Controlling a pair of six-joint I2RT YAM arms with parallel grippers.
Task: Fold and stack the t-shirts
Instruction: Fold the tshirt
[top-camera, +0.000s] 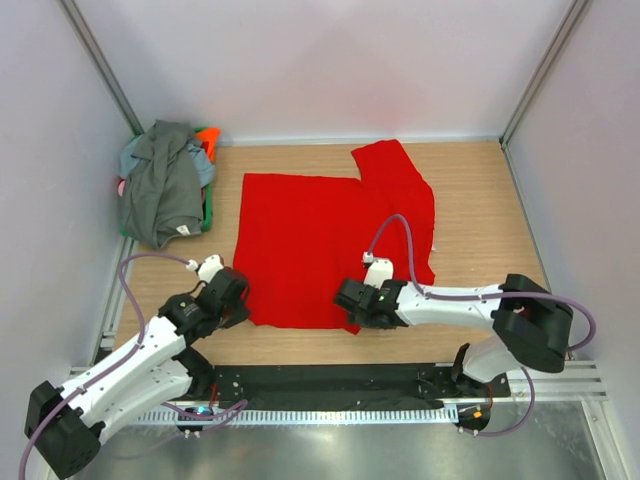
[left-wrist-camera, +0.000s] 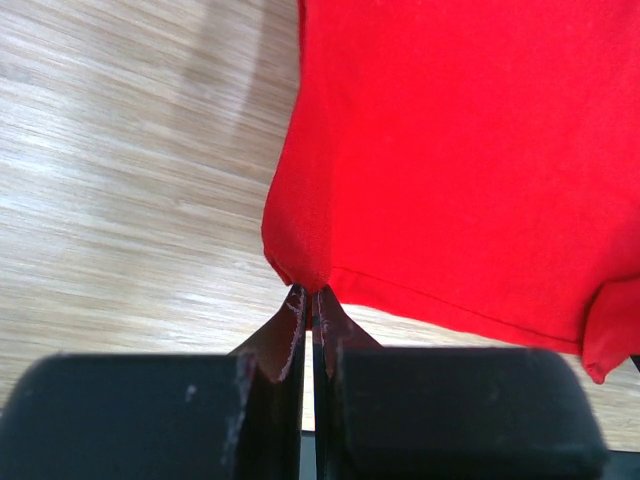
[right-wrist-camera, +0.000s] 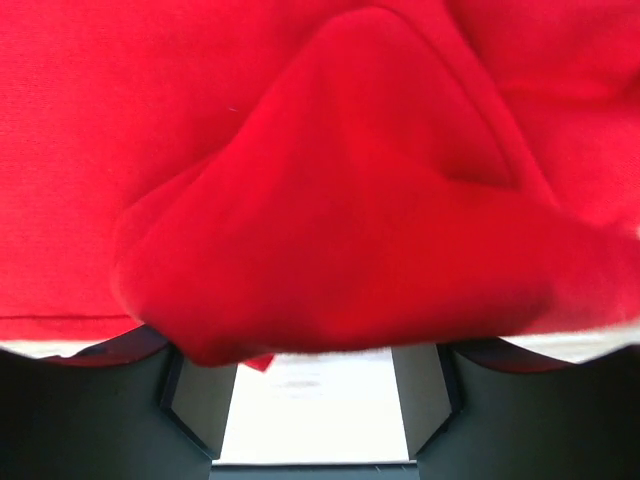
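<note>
You won't find any legible writing here: the small white tag (top-camera: 183, 230) on the dark grey t-shirt (top-camera: 160, 190) is too tiny to read.

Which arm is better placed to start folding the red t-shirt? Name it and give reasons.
Left. The left gripper is shut on the red t-shirt's near-left corner. The right gripper sits at the near hem with bunched cloth hiding its fingertips, so its grip is unsure.
</note>
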